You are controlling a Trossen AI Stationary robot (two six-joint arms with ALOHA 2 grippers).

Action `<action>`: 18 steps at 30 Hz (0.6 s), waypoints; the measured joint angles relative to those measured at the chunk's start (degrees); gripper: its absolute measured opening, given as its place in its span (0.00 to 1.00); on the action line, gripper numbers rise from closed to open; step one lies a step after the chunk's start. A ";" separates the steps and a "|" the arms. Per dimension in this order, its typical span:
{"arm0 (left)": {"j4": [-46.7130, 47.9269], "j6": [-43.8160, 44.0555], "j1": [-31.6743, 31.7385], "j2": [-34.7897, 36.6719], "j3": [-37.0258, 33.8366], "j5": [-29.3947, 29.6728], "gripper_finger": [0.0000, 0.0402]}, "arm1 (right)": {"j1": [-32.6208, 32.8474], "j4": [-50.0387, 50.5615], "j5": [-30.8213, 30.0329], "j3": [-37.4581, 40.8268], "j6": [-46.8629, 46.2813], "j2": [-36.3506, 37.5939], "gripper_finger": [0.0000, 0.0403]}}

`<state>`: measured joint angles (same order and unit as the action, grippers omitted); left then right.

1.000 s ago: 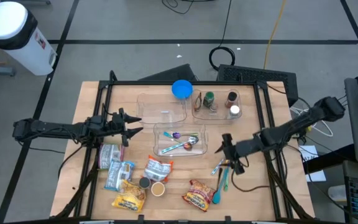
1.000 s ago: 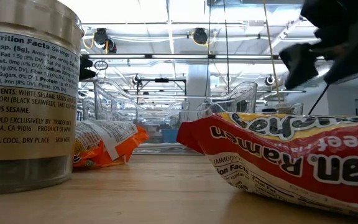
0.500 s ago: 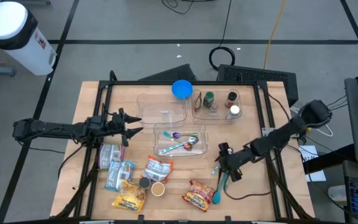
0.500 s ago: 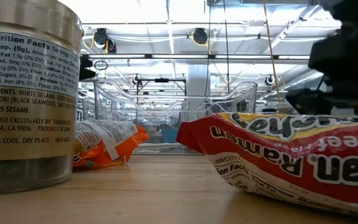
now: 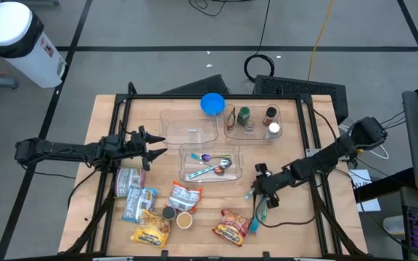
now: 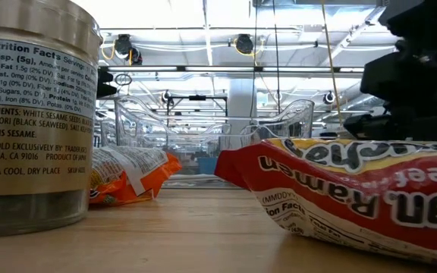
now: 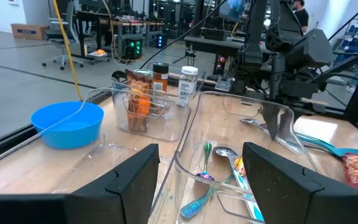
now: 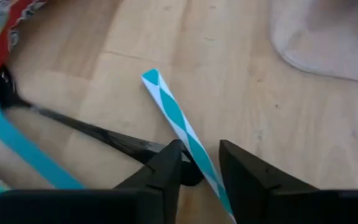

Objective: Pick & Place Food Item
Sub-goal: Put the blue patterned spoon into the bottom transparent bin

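My left gripper [image 5: 153, 147] waits partly open and empty near the utensil bin [image 5: 210, 164]. My right gripper [image 8: 199, 163] is low on the table, jaws narrowed around a teal striped handle [image 8: 178, 122] beside the ramen packet [image 5: 231, 227]; I'd seat it square between the pads before lifting.

One camera looked straight down on the whole wooden worktop [image 5: 296, 225], another sat level at its surface close behind the red ramen packet [image 6: 355, 189] both views shared, the left wrist camera faced forward, and the right wrist camera looked down at the tabletop.

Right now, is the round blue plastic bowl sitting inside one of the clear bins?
No, the round blue plastic bowl rests on the wooden table, outside the clear bins.
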<state>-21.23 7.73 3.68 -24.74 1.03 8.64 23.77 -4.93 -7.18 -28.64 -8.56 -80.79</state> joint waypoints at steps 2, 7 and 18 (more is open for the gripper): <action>0.01 0.02 0.00 -0.01 0.00 0.00 0.60 | -0.70 0.28 1.87 0.00 -1.10 0.00 0.18; 0.00 0.00 -0.01 0.00 0.00 0.00 0.60 | -1.61 0.74 4.45 -0.02 -1.25 0.02 0.07; 0.01 0.00 -0.01 0.00 0.00 0.00 0.60 | -1.62 -0.65 4.42 0.04 -0.85 0.60 0.03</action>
<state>-21.23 7.73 3.67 -24.74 1.03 8.64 22.15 -5.57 -2.76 -28.61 -9.41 -80.19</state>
